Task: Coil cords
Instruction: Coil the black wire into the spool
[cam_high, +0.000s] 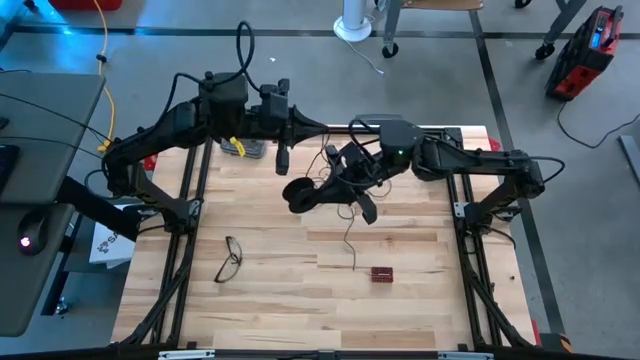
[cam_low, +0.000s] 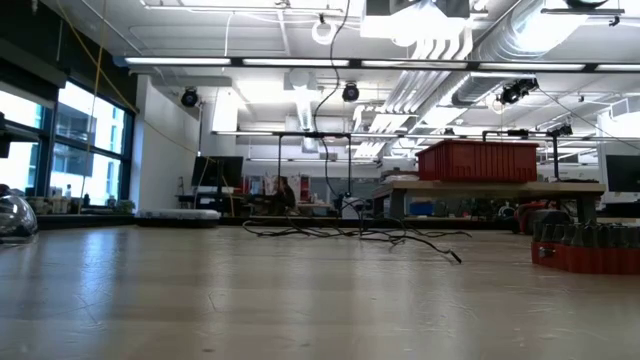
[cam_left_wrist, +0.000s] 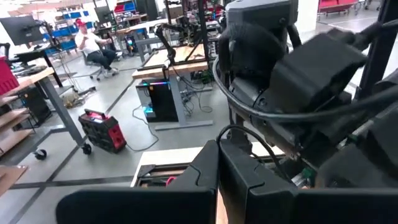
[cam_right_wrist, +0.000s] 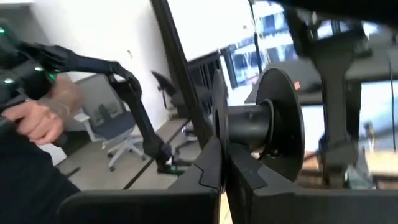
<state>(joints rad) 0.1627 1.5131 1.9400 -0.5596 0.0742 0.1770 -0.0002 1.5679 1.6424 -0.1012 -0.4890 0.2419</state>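
At centre of the overhead frame, above the counter (cam_high: 400, 300), I list the following.

Right hand (cam_high: 352, 190): fingers together, clamped on the rim of the reel (cam_high: 300, 194). In my right wrist view the reel (cam_right_wrist: 261, 118) sits straight ahead of the fingers, a black spool with two round flanges and a hub between them.

Left hand (cam_high: 283, 158): just up and left of the reel in the overhead frame, pointing right across the picture, fingers together. I cannot make out whether there is anything between them. In the left wrist view the fingers (cam_left_wrist: 205, 180) fill the bottom edge, with the right arm's dark body close in front.

Wire (cam_high: 349, 235): thin and dark, running from near the left hand down the middle of the overhead frame onto the boards, its end just left of the red block (cam_high: 382, 273). In the low view the wire (cam_low: 400, 237) lies in loose loops across the far part of the counter, one strand rising to the top of the frame.

Glasses (cam_high: 229, 259): lower left of the overhead frame, flat on the counter, well apart from the wire.

Yellow cable (cam_high: 105, 70): upper left, hanging above the floor and off the counter.

Red block: lower centre, alone on the boards; in the low view it (cam_low: 590, 256) sits at right edge.

Person's hand (cam_right_wrist: 37, 118): left edge of my right wrist view, beyond the counter.
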